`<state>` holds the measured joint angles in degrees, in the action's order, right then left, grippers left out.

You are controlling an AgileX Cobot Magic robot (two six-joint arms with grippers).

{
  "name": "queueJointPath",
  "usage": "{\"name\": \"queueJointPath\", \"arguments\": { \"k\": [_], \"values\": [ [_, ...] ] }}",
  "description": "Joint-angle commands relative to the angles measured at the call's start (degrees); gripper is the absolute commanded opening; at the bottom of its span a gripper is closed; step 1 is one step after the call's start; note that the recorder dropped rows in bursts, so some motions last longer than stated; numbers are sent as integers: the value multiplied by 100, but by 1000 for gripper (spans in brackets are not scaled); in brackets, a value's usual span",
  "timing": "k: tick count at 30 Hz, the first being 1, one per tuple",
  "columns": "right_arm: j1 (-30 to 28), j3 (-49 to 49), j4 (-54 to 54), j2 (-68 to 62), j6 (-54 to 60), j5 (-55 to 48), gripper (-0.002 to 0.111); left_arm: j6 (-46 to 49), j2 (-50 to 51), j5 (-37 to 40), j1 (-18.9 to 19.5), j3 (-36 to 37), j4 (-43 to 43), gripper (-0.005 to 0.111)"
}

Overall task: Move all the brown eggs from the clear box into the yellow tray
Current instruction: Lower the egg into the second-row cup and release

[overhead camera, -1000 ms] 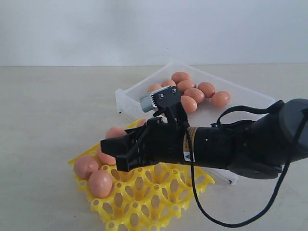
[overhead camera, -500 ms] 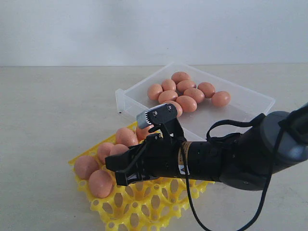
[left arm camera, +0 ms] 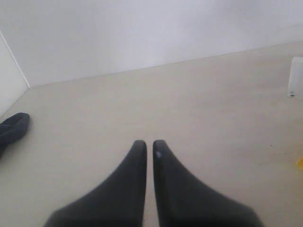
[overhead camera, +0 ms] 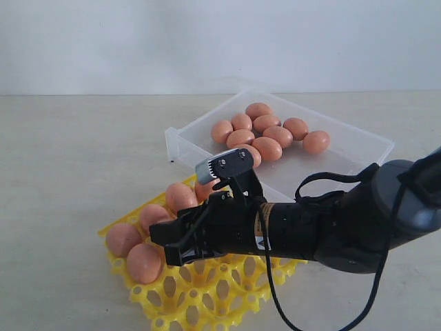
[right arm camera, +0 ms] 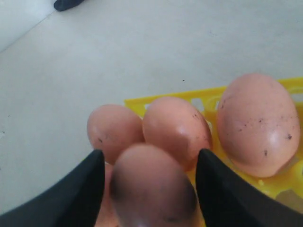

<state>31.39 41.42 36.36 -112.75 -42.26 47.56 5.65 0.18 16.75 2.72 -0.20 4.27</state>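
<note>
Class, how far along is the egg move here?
Done: at least four brown eggs sit in the yellow tray. In hand: one egg between the fingers of the right hand, over the tray, grip unclear. Left: about ten eggs in the clear box.

Yellow tray (overhead camera: 207,298) partly behind arm (overhead camera: 324,224)

I've lowered the right claw (overhead camera: 167,240) from well above the yellow tray (overhead camera: 220,293) to just over its left cups. The egg (right arm camera: 151,189) between the jaws now sits down among its neighbours, and the jaws have eased slightly off it.
</note>
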Motion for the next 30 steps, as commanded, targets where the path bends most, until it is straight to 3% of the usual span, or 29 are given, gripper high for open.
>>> {"name": "queueJointPath", "arguments": {
  "k": [1, 13, 23, 30],
  "values": [
    [16, -17, -135, 10, -44, 145, 54, -23, -18, 2, 8, 20, 7, 4],
    [16, -17, -179, 10, -64, 240, 54, -23, -18, 2, 8, 20, 7, 4],
    [-115, -17, -486, 23, -64, 2240, 54, -23, -18, 2, 8, 20, 7, 4],
    [-379, -6, -1136, 395, -67, 2240, 54, -23, -18, 2, 8, 20, 7, 4]
  ]
}}
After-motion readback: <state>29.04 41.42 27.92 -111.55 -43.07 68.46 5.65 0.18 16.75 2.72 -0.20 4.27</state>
